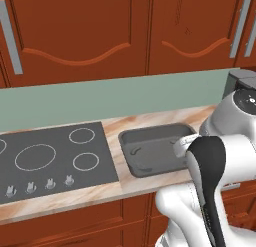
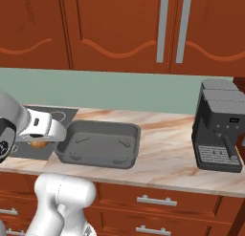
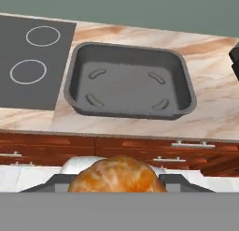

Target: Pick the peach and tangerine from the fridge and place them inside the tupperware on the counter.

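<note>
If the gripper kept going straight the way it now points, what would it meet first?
Probably the tupperware: the gripper, shut on an orange fruit, looks straight at its empty floor, with nothing between as far as the hand view shows.

No readable text, label, brand name or number is shown on anything in these pictures. A small black panel is seen on the front of the coffee machine (image 2: pixel 219 130), but whatever is printed on it is too small to be made out. Ring outlines are drawn and four small knobs stand on the cooktop (image 1: pixel 52 160), and no letters or figures are found beside them
</note>
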You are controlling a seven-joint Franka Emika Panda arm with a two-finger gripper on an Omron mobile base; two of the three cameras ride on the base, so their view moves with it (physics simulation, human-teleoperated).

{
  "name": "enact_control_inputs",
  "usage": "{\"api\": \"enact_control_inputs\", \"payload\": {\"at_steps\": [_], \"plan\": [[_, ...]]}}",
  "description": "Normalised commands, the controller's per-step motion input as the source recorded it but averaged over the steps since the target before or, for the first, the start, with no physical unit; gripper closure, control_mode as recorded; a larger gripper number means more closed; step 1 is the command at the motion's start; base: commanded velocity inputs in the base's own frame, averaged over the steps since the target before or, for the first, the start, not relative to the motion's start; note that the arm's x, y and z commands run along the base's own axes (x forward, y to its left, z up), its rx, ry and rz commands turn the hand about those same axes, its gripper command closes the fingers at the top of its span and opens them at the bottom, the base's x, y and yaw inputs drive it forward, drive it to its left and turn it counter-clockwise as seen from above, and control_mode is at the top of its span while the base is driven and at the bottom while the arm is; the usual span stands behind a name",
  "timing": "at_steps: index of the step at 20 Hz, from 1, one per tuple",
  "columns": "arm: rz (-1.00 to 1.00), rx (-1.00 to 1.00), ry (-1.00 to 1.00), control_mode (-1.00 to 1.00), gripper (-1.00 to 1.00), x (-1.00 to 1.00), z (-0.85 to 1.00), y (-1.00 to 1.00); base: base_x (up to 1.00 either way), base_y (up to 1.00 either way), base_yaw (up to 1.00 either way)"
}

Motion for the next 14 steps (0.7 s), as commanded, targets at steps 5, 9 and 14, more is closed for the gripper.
{"api": "enact_control_inputs", "payload": {"at_steps": [5, 9, 14], "plan": [[-0.28, -0.01, 0.00, -1.00, 1.00, 0.41, -0.38, -0.51, 0.00, 0.00, 0.00], [-0.17, 0.00, 0.00, -1.00, 1.00, 0.53, -0.24, -0.35, 0.00, 0.00, 0.00], [-0.02, 0.00, 0.02, -1.00, 1.00, 0.67, -0.34, -0.07, 0.00, 0.00, 0.00]]}}
